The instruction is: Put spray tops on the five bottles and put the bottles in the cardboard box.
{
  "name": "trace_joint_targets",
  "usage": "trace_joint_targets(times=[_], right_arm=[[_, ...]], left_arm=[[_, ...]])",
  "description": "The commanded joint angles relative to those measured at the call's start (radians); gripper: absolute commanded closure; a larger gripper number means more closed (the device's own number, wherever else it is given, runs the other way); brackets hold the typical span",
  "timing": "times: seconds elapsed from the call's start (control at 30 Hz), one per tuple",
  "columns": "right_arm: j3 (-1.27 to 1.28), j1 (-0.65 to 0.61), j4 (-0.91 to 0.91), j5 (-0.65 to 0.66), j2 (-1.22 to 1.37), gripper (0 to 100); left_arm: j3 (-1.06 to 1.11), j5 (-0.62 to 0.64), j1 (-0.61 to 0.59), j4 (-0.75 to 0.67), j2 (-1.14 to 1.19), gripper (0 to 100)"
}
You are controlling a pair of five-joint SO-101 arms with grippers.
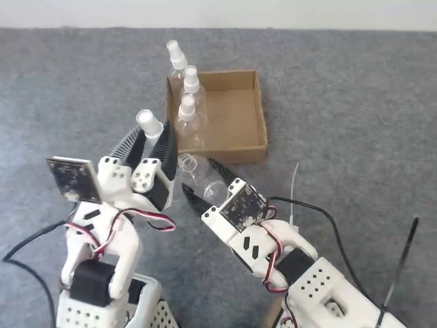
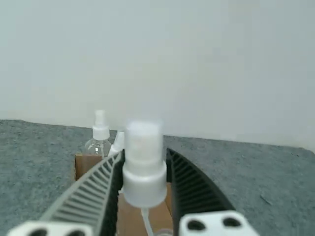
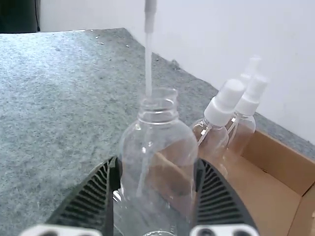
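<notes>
Thin plastic, probably light and slippery: my right tool point(image 1: 199, 175) clamps the bottle point(image 3: 157, 142) mid-body, my left tool point(image 1: 151, 135) pinches the spray top point(image 2: 143, 164) by its collar.

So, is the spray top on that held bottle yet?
Off: the bottle is open-necked; only the tube of the spray top dips inside.

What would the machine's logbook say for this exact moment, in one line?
left tool: shut on spray top | right tool: shut on open bottle | tube in neck, top not seated | three capped bottles at cardboard box
</notes>
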Motion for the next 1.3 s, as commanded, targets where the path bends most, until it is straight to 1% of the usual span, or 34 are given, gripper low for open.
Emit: trace_joint_targets(times=[0.0,0.13,0.27,0.4,0.53,0.67,0.8,0.9,1.1,1.27], right_arm=[[-0.011,0.018,-0.027,0.011,-0.035,94.7],[-0.011,0.018,-0.027,0.011,-0.033,94.7],[-0.011,0.018,-0.027,0.011,-0.031,94.7],[-0.014,0.018,-0.027,0.011,-0.025,94.7],[-0.014,0.018,-0.027,0.011,-0.025,94.7],[-0.011,0.018,-0.027,0.012,-0.025,94.7],[-0.009,0.018,-0.025,0.012,-0.025,94.7],[-0.009,0.018,-0.022,0.012,-0.025,94.7],[-0.009,0.018,-0.021,0.012,-0.028,94.7],[-0.009,0.018,-0.018,0.012,-0.033,94.7]], left_arm=[[-0.007,-0.058,0.04,-0.018,-0.012,93],[-0.019,-0.044,0.041,0.015,-0.012,83],[-0.051,-0.044,0.043,0.068,-0.012,80],[-0.097,-0.046,0.048,0.104,-0.012,79],[-0.134,-0.048,0.037,0.112,-0.012,79],[-0.177,-0.048,-0.029,0.124,-0.012,80],[-0.196,-0.044,-0.127,0.121,-0.012,80],[-0.189,-0.044,-0.164,0.123,-0.012,80],[-0.133,-0.048,-0.16,0.158,-0.012,80],[-0.039,-0.048,-0.16,0.114,-0.012,80]])
